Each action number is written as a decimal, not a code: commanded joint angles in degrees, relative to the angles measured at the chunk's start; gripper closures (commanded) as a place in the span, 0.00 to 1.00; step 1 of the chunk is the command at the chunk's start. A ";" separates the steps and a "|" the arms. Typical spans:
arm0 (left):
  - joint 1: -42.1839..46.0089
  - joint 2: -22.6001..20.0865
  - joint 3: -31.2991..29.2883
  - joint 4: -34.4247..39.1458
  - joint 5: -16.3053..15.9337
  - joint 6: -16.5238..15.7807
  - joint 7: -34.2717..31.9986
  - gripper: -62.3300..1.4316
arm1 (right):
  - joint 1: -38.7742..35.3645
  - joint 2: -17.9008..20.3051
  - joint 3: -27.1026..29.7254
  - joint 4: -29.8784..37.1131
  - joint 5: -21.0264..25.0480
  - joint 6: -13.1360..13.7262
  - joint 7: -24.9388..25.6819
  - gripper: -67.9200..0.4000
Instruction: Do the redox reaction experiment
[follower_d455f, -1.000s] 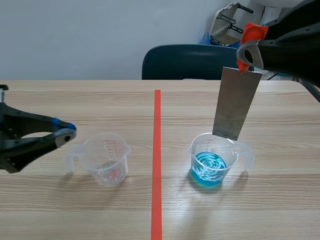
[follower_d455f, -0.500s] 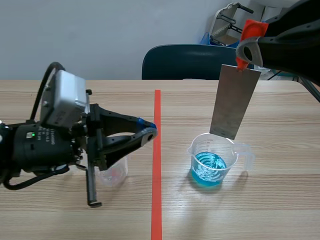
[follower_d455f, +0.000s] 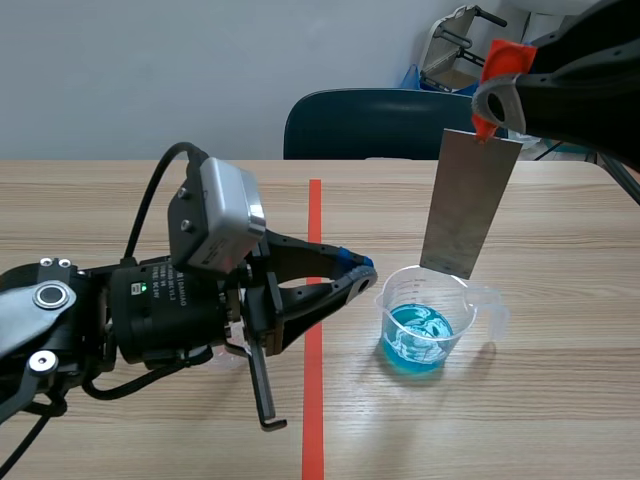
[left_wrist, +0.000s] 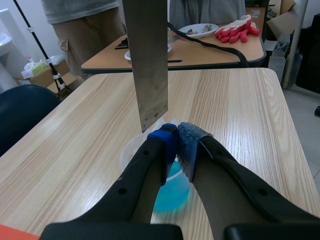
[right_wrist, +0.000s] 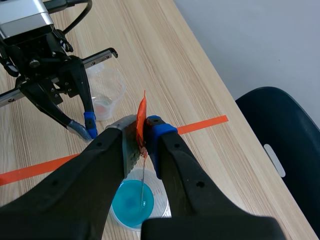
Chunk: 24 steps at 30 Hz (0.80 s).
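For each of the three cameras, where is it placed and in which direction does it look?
Scene view: between the arms, facing across the table toward a chair; both arms show.
Left wrist view: on the left arm, looking forward past its shut left claw at the beaker of blue liquid and the metal plate.
Right wrist view: on the raised right arm, looking down past the right claw, shut on the metal plate, at the beaker.
Shared: both wrist views show beaker and metal plate.

Above the cup (follower_d455f: 418, 330): barred by the plate (follower_d455f: 470, 205), hanging just over the rim. Left of the cup: barred by the left gripper (follower_d455f: 366, 268), fingers together beside the rim. Right of the cup and on its near side: open table (follower_d455f: 560, 400).
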 joint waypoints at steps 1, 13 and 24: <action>-0.61 0.61 0.59 -0.83 -0.83 0.63 -0.70 0.95 | 0.85 -0.02 -0.31 0.44 0.63 0.15 0.81 0.98; -1.92 3.78 4.37 -6.56 -1.68 3.96 -0.57 0.95 | 0.85 -0.02 -0.31 0.44 0.63 0.15 0.81 0.98; -1.90 4.17 4.42 -6.56 -6.67 6.84 2.29 0.95 | 0.85 -0.02 -0.31 0.44 0.63 0.15 0.81 0.98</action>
